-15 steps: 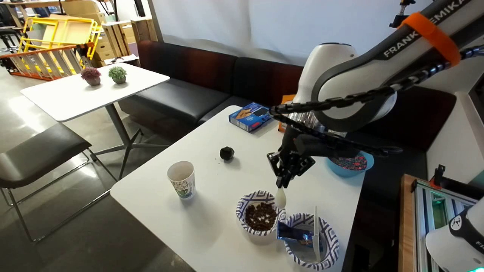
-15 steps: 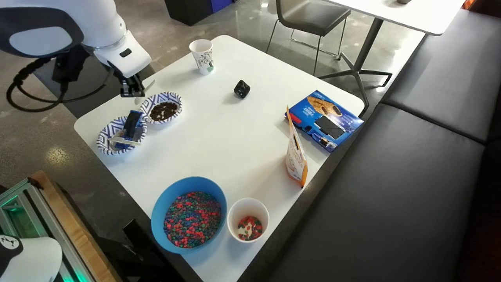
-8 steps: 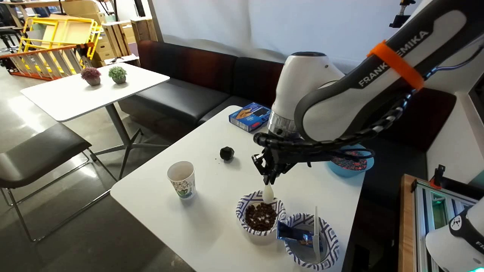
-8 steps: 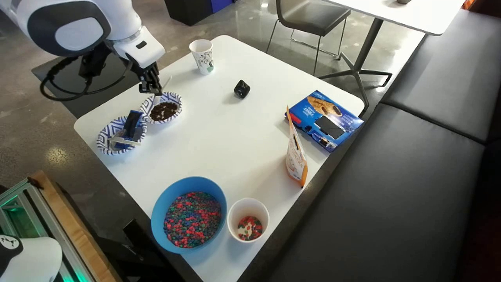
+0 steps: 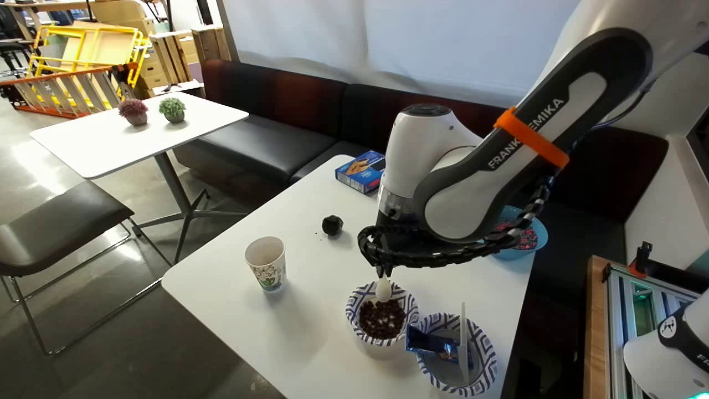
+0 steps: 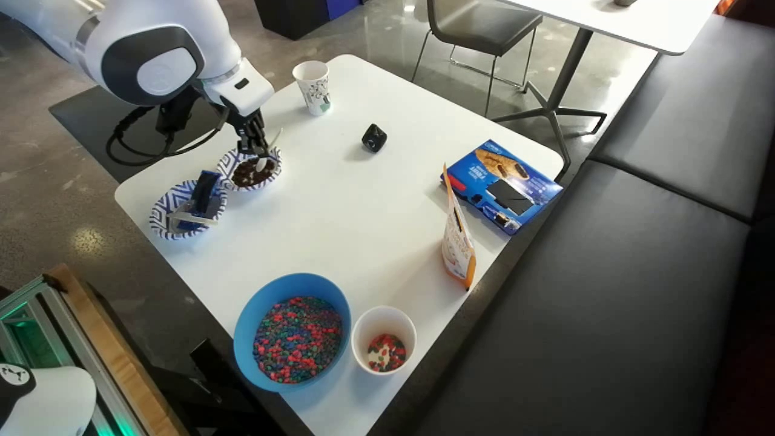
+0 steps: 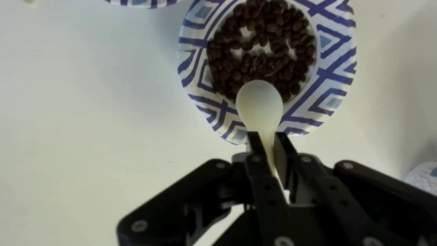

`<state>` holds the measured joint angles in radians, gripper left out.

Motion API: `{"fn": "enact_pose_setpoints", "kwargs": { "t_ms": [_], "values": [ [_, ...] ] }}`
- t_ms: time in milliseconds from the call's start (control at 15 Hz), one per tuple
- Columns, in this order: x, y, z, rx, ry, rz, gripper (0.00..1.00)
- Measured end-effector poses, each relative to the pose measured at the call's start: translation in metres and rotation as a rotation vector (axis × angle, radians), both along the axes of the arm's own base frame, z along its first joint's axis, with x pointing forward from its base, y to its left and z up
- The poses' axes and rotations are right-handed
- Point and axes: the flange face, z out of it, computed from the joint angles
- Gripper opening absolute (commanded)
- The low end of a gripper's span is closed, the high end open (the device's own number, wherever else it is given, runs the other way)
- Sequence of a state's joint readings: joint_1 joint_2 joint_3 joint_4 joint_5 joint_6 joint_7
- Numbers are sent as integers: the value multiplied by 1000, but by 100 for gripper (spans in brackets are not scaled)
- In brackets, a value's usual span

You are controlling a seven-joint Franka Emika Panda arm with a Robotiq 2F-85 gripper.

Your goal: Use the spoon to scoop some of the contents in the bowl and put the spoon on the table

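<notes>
The spoon (image 7: pixel 259 102) is off-white, with its head pointing down out of my gripper (image 7: pixel 267 138). It also shows in both exterior views (image 5: pixel 383 289) (image 6: pixel 262 164). My gripper is shut on its handle. The bowl (image 7: pixel 336 68) has a blue-and-white patterned rim and stands on the white table (image 5: pixel 310 332); it also shows in an exterior view (image 6: pixel 227 166). The contents (image 7: pixel 225 68) are dark brown beans with pale gaps between them. The spoon's head overlaps the bowl's edge and the nearest beans; whether it touches them I cannot tell.
A second patterned bowl (image 5: pixel 490 354), with a blue wrapper and a white utensil, adjoins the bowl. A paper cup (image 5: pixel 266 263) and a small black object (image 5: pixel 332 225) stand on the table. A blue bowl (image 6: pixel 245 321), white cup (image 6: pixel 363 327), orange pouch (image 6: pixel 458 242) and blue box (image 6: pixel 502 181) are farther off.
My gripper has moved with the spoon from beside the bowl's rim to over the bowl, and lower. The spoon stays in my grip. The bowls and other objects have not moved.
</notes>
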<state>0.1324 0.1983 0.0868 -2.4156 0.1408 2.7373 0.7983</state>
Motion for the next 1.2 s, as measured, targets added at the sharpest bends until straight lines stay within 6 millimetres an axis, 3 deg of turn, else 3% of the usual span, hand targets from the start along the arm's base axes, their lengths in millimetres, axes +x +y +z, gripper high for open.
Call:
{"fn": "enact_pose_setpoints", "kwargs": {
  "t_ms": [1200],
  "values": [
    [9, 12, -25, -74, -32, 9, 3]
  ]
}}
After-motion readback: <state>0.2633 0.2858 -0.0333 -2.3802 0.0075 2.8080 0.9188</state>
